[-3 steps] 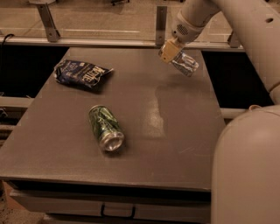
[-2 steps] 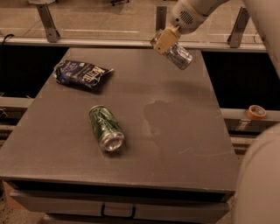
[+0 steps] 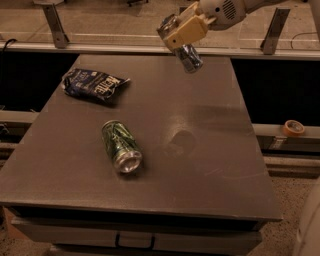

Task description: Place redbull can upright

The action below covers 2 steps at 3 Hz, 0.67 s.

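One camera view on record. At the top centre of the frame, the tan two-finger gripper [image 3: 185, 33] on the white arm [image 3: 225, 9] is clamped across the slim silver and blue redbull can [image 3: 189, 58]. The can is held tilted, neither upright nor flat, its lower end pointing toward the lower right. It appears to be lifted off the dark grey table [image 3: 215, 160], in front of the table's far edge. A dark shadow [image 3: 180, 142] lies at mid-table. The wider green can [image 3: 121, 146] lies on its side at centre left, its open end toward the lower right. The dark blue chip bag [image 3: 94, 84] lies flat at upper left, well apart from both cans. An orange tape roll [image 3: 293, 128] sits on a ledge at the right edge.
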{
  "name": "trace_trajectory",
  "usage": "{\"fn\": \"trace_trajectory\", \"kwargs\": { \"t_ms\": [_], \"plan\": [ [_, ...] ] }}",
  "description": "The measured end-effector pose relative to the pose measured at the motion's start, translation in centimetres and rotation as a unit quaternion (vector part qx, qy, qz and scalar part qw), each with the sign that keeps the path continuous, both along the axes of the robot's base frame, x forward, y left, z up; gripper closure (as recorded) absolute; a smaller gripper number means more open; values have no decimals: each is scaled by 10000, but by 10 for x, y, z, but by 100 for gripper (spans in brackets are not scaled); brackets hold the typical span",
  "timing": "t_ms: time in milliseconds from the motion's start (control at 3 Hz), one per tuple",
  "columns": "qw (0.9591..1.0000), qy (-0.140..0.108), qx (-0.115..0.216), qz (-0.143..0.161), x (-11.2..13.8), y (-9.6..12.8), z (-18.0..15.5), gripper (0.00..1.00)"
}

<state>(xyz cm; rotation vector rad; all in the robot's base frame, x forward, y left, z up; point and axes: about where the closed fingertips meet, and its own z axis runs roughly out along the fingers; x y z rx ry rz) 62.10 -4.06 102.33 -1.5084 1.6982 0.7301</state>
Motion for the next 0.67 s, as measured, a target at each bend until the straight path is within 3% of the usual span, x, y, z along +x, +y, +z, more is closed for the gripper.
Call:
{"fn": "trace_trajectory", "kwargs": {
  "t_ms": [333, 667],
  "plan": [
    [9954, -63, 836, 474, -20, 0, 17, 100],
    [9861, -42, 1495, 729, -34, -6, 24, 100]
  ]
}}
